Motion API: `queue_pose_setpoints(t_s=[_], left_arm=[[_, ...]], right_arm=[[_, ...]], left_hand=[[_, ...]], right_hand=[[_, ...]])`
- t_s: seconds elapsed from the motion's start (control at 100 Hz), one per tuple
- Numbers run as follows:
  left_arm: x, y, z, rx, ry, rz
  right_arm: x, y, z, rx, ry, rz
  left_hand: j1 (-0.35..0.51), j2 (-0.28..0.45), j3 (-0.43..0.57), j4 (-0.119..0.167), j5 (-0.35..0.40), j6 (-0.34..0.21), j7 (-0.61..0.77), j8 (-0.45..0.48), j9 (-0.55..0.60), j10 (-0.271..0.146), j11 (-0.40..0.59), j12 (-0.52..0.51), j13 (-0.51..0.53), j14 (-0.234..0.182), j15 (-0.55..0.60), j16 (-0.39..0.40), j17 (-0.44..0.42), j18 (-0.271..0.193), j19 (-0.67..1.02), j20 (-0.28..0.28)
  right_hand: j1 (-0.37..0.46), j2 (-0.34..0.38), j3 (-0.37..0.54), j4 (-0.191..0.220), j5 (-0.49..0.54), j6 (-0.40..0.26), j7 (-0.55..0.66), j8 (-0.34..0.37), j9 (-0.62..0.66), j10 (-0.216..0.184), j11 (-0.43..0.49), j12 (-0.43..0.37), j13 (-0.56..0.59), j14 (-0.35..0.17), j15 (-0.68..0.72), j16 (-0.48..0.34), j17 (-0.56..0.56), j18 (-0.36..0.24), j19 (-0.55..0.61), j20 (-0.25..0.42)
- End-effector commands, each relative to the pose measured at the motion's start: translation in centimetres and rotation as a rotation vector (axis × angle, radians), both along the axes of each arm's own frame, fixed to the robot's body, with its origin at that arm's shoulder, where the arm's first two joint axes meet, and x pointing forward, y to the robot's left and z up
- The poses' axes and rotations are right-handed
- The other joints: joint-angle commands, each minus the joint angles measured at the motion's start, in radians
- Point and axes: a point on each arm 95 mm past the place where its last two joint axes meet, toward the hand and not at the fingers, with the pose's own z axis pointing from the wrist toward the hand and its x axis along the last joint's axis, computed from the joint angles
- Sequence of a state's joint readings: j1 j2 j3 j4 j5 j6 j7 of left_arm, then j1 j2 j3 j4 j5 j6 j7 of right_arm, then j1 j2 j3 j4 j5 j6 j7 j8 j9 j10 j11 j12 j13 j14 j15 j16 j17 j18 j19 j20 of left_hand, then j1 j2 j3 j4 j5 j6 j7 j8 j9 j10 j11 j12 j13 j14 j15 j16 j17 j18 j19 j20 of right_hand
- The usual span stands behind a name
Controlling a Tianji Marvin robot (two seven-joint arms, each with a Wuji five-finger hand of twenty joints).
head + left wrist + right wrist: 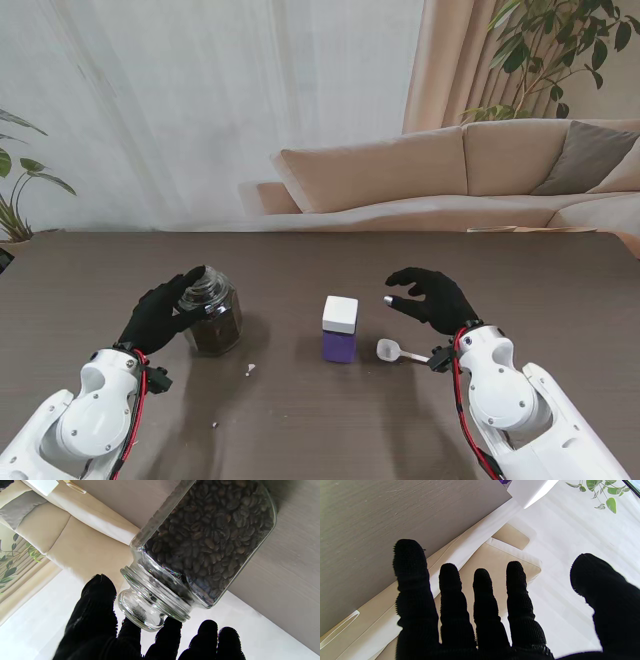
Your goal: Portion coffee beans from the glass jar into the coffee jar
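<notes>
Stand view: left hand (160, 315) grips the glass jar (212, 318) near the table's (320, 420) left edge; right hand (432, 298) open, empty. Lift the lid straight up.

The glass jar (213, 318), upright on the table and lidded, is nearly full of dark coffee beans (207, 537). Well to its right stands the purple, white-lidded coffee jar (340, 329).
</notes>
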State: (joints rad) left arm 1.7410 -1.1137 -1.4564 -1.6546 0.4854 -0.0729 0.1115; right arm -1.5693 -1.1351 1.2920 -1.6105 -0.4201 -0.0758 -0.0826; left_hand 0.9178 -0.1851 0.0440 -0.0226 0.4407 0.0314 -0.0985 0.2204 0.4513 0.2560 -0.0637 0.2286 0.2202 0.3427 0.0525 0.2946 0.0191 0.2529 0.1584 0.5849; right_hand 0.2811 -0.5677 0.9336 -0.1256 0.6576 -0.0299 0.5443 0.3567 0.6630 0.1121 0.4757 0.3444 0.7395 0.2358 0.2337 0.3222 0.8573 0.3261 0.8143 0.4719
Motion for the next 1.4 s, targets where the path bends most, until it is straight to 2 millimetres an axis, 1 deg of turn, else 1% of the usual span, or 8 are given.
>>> queue_pose_setpoints(t_s=[0.0,0.47,0.92,1.39], left_arm=[[-1.3,-1.0,-4.0,0.001,0.151,-0.04],[-0.5,-3.5,-4.3,0.003,0.234,-0.169],[-0.4,-5.1,-4.7,-0.018,0.266,-0.237],[-0.4,-6.8,-3.7,-0.03,0.281,-0.33]], right_arm=[[-0.2,0.1,-0.3,0.005,0.01,0.007],[0.2,-0.1,-0.3,0.008,0.006,-0.002],[0.3,-0.1,-0.5,0.009,0.008,-0.003],[0.4,-0.1,-0.6,0.01,0.013,-0.004]], left_hand=[[-0.01,0.002,0.009,0.003,0.166,0.144,0.217,0.062,0.069,0.006,0.117,0.02,0.0,0.006,0.0,0.004,-0.011,0.0,0.011,0.008],[-0.016,0.008,0.012,0.003,0.17,0.151,0.218,0.062,0.069,0.008,0.116,0.021,0.0,0.005,0.0,0.005,-0.012,0.001,0.009,0.009],[-0.018,0.01,0.01,0.002,0.166,0.153,0.216,0.061,0.075,0.008,0.117,0.022,0.0,0.004,0.0,0.005,-0.014,0.003,0.007,0.008],[-0.02,0.012,0.005,0.002,0.175,0.153,0.219,0.063,0.086,0.002,0.119,0.023,0.005,0.002,0.0,0.005,-0.012,0.003,0.007,0.007]], right_hand=[[-0.008,0.033,-0.009,0.023,0.015,0.0,-0.007,0.016,0.016,0.018,-0.009,0.007,-0.001,-0.005,-0.008,0.006,-0.549,0.019,0.017,0.023],[-0.008,0.034,-0.008,0.023,0.016,0.002,-0.008,0.016,0.015,0.018,-0.009,0.006,0.0,-0.004,-0.008,0.006,-0.549,0.019,0.016,0.023],[-0.009,0.037,-0.006,0.023,0.015,0.002,-0.009,0.015,0.015,0.019,-0.009,0.006,-0.001,-0.004,-0.008,0.006,-0.55,0.02,0.015,0.023],[-0.008,0.039,-0.005,0.024,0.016,0.005,-0.008,0.016,0.015,0.019,-0.008,0.006,-0.002,-0.004,-0.008,0.006,-0.55,0.019,0.016,0.023]])
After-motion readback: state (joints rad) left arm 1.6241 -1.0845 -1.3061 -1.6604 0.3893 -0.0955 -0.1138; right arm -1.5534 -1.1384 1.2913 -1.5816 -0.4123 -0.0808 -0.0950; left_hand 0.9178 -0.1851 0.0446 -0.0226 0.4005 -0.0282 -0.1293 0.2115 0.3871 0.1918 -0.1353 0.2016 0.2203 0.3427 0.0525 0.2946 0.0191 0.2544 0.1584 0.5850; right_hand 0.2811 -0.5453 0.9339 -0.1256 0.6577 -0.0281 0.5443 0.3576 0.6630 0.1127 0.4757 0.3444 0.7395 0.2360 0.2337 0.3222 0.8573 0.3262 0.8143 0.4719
